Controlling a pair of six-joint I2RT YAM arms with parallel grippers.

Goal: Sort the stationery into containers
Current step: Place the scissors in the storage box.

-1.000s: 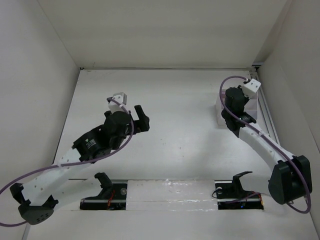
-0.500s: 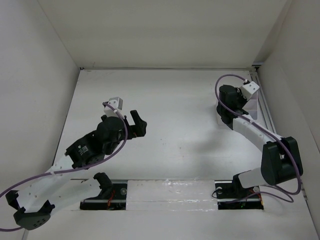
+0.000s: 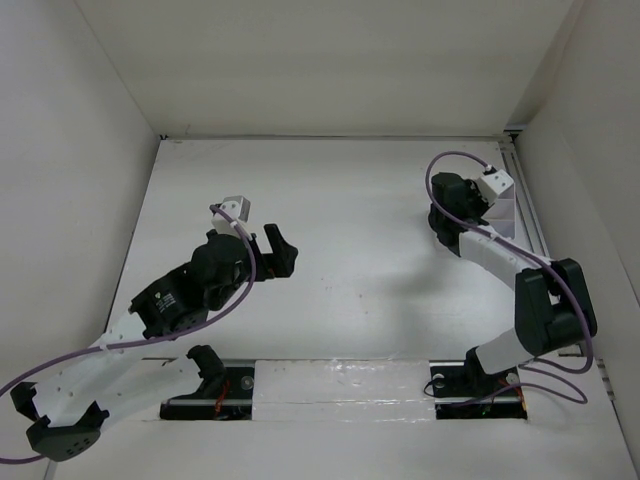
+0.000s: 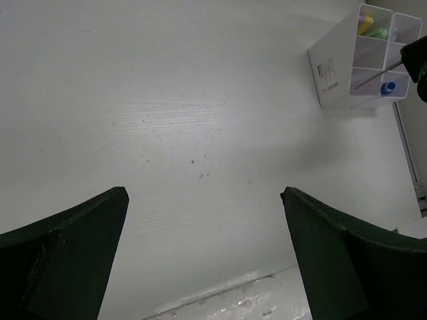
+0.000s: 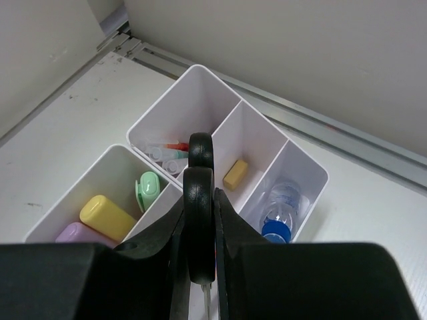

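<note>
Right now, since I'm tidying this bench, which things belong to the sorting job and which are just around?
Job: organizer; scissors held in the right pincer; yellow stick, green stick, pink stick, peach stick, red pen and blue-capped bottle, all in the organizer.
Just there: purple cable; wall rail.

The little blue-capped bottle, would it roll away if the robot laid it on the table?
Probably: the bottle has a round cap and body, so on its side it would likely roll. Its clear walls suggest light plastic, maybe smooth and a bit slippery for the jaws.
</note>
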